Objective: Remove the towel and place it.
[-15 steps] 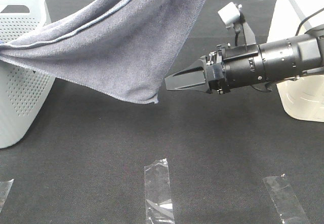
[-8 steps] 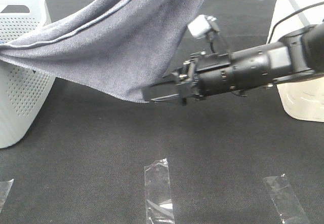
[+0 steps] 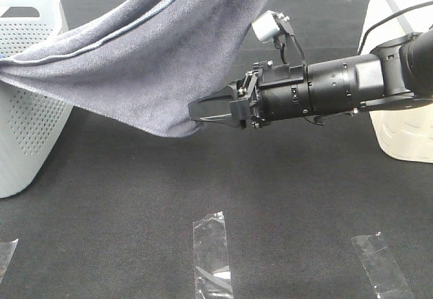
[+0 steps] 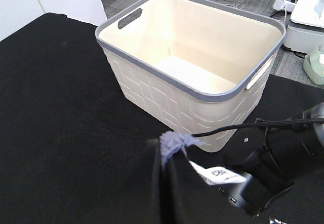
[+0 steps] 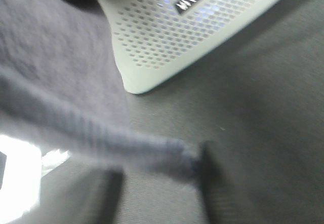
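Note:
The grey-lavender towel (image 3: pixel 155 62) hangs from beyond the exterior view's top edge and slopes down over the perforated grey basket (image 3: pixel 27 109) at the left. Its lower corner sags above the black table. My right gripper (image 3: pixel 197 111) reaches in from the right at that corner. In the right wrist view the blurred towel hem (image 5: pixel 101 138) runs between its two dark fingers (image 5: pixel 212 183), which stand apart, so it is open. My left gripper (image 4: pixel 169 153) is shut on a tuft of the towel (image 4: pixel 174 142); it is outside the exterior view.
A cream basket with a grey rim (image 4: pixel 192 77) stands at the right (image 3: pixel 406 130), behind the right arm (image 4: pixel 273 163). Strips of clear tape (image 3: pixel 211 251) (image 3: pixel 382 265) lie on the black table (image 3: pixel 135 197) near its front edge.
My right gripper has moved left to the towel's lower corner and its fingers have come closer together. The towel's corner has shifted slightly. The left grip is unchanged.

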Controlling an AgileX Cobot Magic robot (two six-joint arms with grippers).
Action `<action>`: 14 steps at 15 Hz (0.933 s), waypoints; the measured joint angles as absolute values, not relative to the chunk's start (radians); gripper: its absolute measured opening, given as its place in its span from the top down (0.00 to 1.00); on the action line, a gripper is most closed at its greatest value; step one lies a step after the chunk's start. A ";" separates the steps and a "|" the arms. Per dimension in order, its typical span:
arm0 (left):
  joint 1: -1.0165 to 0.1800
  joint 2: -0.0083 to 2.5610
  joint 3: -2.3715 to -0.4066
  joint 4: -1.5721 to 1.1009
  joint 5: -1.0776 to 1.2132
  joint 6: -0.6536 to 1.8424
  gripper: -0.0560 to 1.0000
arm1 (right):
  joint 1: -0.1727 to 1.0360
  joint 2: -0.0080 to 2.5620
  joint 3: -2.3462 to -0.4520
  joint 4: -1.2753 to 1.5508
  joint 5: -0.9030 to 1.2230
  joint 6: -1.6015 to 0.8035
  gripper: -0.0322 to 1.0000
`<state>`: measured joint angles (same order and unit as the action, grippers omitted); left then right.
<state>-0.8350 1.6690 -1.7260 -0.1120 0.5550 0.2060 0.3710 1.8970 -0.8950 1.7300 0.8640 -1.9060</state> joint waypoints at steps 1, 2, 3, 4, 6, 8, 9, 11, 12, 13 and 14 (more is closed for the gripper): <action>-0.835 1.669 -1.726 -0.112 0.555 0.206 0.95 | 0.371 1.897 -0.895 1.716 0.872 -1.907 0.70; -0.835 1.669 -1.726 -0.111 0.555 0.206 0.95 | 0.371 1.897 -0.895 1.692 0.873 -1.907 0.80; -0.835 1.669 -1.726 -0.111 0.555 0.206 0.95 | 0.371 1.897 -0.895 1.692 0.873 -1.907 0.80; -0.835 1.669 -1.726 -0.104 0.555 0.206 0.95 | 0.371 1.897 -0.895 1.665 0.873 -1.905 0.90; -0.835 1.669 -1.726 -0.071 0.555 0.206 0.95 | 0.371 1.897 -0.895 1.637 0.862 -1.871 0.97; -0.835 1.669 -1.726 -0.023 0.555 0.205 0.95 | 0.371 1.897 -0.895 1.626 0.809 -1.799 0.97; -0.835 1.669 -1.726 0.000 0.556 0.194 0.95 | 0.371 1.897 -0.895 1.617 0.782 -1.760 0.97; -0.828 1.669 -1.726 0.054 0.567 0.153 0.95 | 0.371 1.892 -0.895 1.615 0.738 -1.679 0.97; -0.815 1.669 -1.726 0.084 0.583 0.122 0.95 | 0.371 1.880 -0.895 1.610 0.716 -1.636 0.97; -0.790 1.669 -1.726 0.123 0.608 0.079 0.95 | 0.371 1.861 -0.895 1.601 0.686 -1.589 0.97; -0.759 1.669 -1.726 0.156 0.640 0.029 0.95 | 0.371 1.836 -0.895 1.582 0.660 -1.532 0.97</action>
<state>-0.7590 1.6690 -1.7260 0.1560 0.6400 0.0290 0.3710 1.8360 -0.8950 1.5820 0.6600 -1.5320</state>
